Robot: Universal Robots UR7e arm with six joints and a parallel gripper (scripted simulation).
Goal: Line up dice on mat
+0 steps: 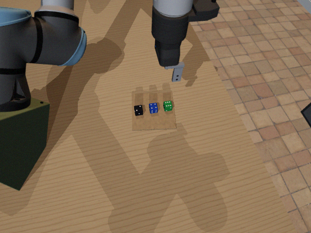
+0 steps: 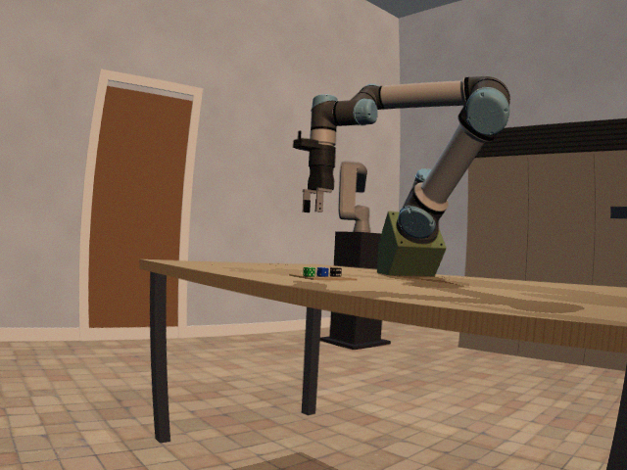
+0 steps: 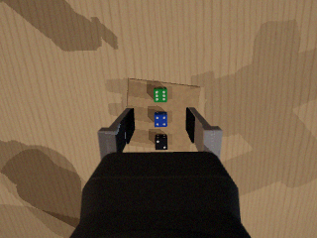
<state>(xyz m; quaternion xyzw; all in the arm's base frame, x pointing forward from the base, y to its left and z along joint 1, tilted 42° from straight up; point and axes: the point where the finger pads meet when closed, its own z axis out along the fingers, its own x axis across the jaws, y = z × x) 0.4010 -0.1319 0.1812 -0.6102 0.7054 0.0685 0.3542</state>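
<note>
Top view: dice row black (image 1: pixel 138 109), blue (image 1: pixel 153 108), green (image 1: pixel 167 106) points away from base.

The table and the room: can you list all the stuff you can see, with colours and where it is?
Black die: one, on the mat, nearest the robot's base, two pips up.
Blue die: one, middle of the row, four pips up.
Green die: one, far end of the row, six pips up.
Mat: one, brown, flat on the table under all three dice.
Table: one, wooden top, dark legs.
Door: one, brown, in the left wall.
Cabinets: beige, by the right wall.
Second arm: one, beige, on a dark stand behind the table.
Base block: one, green, on the table.
Hand: one, open, empty, high above the dice.
</note>
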